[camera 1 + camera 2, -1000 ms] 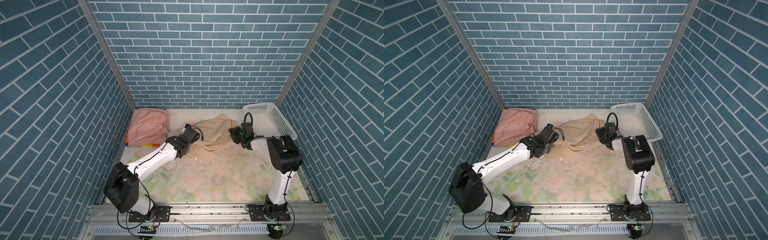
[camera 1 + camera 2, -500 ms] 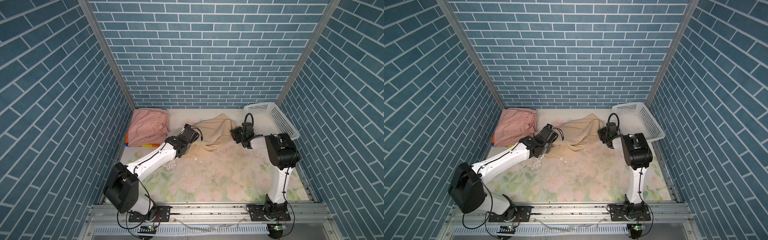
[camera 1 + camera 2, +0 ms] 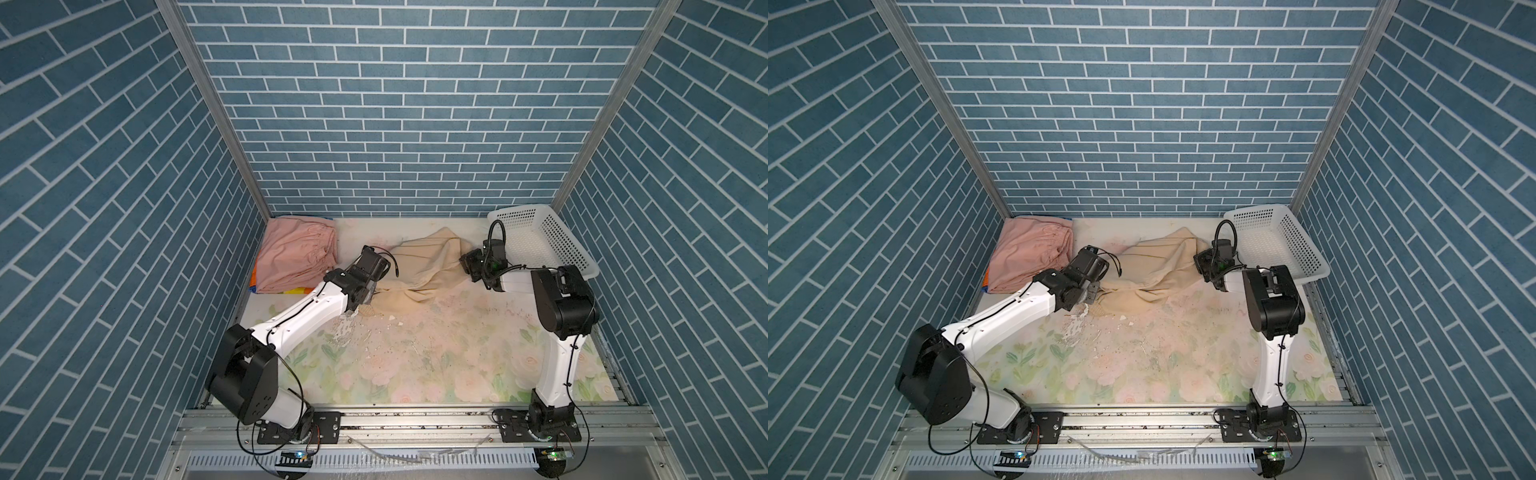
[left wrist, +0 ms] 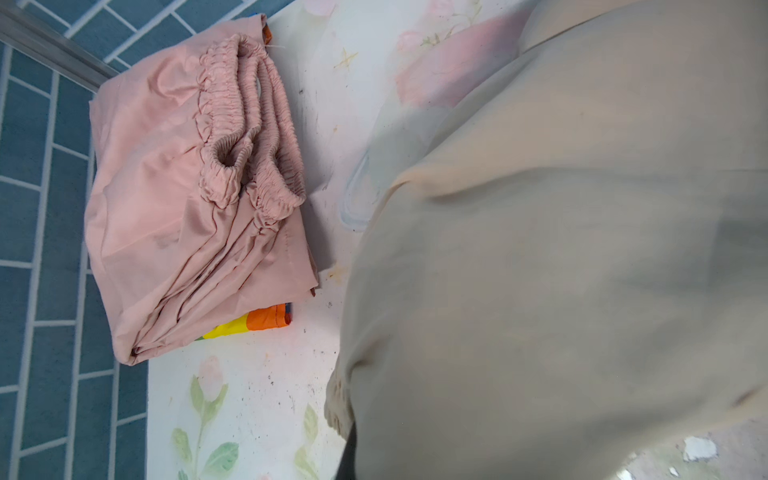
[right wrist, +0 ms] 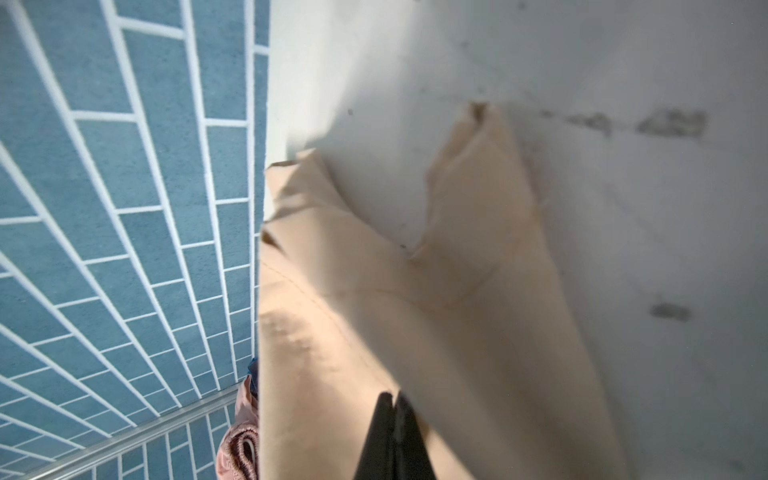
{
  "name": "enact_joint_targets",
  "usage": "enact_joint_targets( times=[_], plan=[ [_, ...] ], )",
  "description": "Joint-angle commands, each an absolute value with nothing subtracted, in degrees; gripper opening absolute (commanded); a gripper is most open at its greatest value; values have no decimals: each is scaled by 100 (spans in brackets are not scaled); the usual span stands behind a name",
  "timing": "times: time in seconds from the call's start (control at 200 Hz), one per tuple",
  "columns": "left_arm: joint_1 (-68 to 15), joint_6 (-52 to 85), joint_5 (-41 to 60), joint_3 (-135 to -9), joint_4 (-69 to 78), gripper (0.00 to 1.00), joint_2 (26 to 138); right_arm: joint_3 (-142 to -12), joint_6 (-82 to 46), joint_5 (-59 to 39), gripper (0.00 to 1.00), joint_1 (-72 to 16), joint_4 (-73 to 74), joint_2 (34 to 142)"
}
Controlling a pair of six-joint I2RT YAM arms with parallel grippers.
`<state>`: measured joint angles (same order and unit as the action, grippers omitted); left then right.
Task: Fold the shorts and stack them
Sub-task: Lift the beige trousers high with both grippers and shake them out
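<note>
The beige shorts (image 3: pixel 424 270) lie crumpled at the back centre of the floral mat (image 3: pixel 436 357), between the two arms, unfolded and apart from the stack. The right gripper (image 5: pixel 394 401) has closed within the last second and is now clenched on the cloth's edge nearest the basket (image 3: pixel 540 237); the left gripper (image 4: pixel 348 455) is clenched at the gathered waist on the opposite side, mostly buried under fabric. With both ends pinched, the garment is judged ready to be lifted and spread; the fold itself is not yet begun. The pink shorts (image 3: pixel 297 257) rest folded in the back left corner on top of the rainbow-striped shorts (image 4: pixel 259 322), so two of three items appear stacked. Both top views give the overall layout but hide the fingertips of both grippers; the right wrist view alone shows the dark jaws pressed together with beige cloth draped beside them; the left wrist view most clearly shows the pink waistband folds and the orange-yellow corner beneath.
</note>
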<state>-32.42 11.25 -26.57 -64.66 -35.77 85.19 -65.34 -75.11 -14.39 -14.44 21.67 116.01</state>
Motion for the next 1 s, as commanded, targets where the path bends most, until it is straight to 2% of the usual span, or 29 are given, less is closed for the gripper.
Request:
enact_joint_targets(
  times=[0.0,0.21,0.455,0.715,0.855,0.995],
  plan=[
    [-3019,1034,-2540,-6871,-3684,0,8472,-7032,-6758,-1527,0,-1456,1457,10771],
    [-2394,929,-2090,-7632,-3772,0,8486,-7958,-5961,-1661,0,-1276,509,9939],
    [-1876,686,-1856,-9513,-3975,0,8833,-9053,-5725,-2165,0,-528,-32,9254],
    [-1902,561,-1083,-11874,-4302,0,9043,-10607,-5362,-2769,0,537,-900,8368],
    [-2144,591,-957,-12243,-4211,0,8532,-11463,-5555,-3285,0,1337,-1164,8075],
    [-2391,638,-1033,-12493,-4135,0,7954,-12169,-6431,-3889,0,2314,-696,8144]
  ],
)
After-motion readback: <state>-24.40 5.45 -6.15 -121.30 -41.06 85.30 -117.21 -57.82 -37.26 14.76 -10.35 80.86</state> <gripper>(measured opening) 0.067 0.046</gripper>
